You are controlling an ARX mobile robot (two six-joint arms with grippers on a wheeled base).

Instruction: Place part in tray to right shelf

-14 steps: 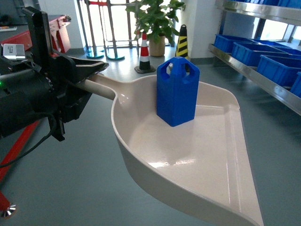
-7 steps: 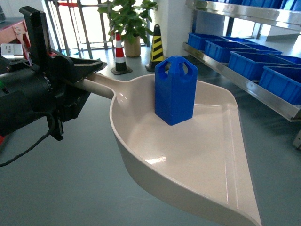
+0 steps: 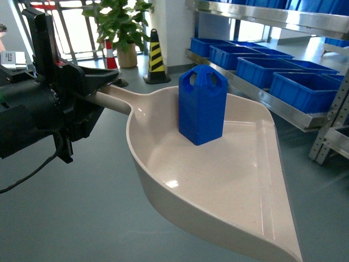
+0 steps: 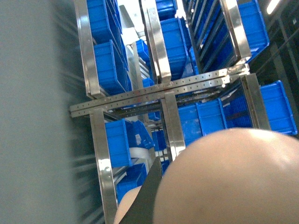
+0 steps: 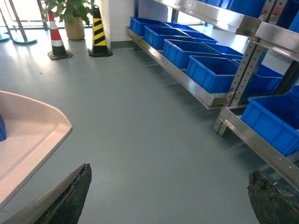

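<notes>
Left gripper (image 3: pixel 106 82) jaws pinch the tray (image 3: pixel 218 185) handle, far left. Part (image 3: pixel 202 105) stands upright in the tray, toward its far side. Right gripper (image 5: pixel 168 196) jaws spread, holding nothing. Shelf (image 3: pixel 283 103) with blue crates (image 3: pixel 305 90) at right; rollers probably hidden.

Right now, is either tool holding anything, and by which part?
Left tool holds the tray by its handle; the part rides upright in it. Right tool is open, holding nothing.
</notes>
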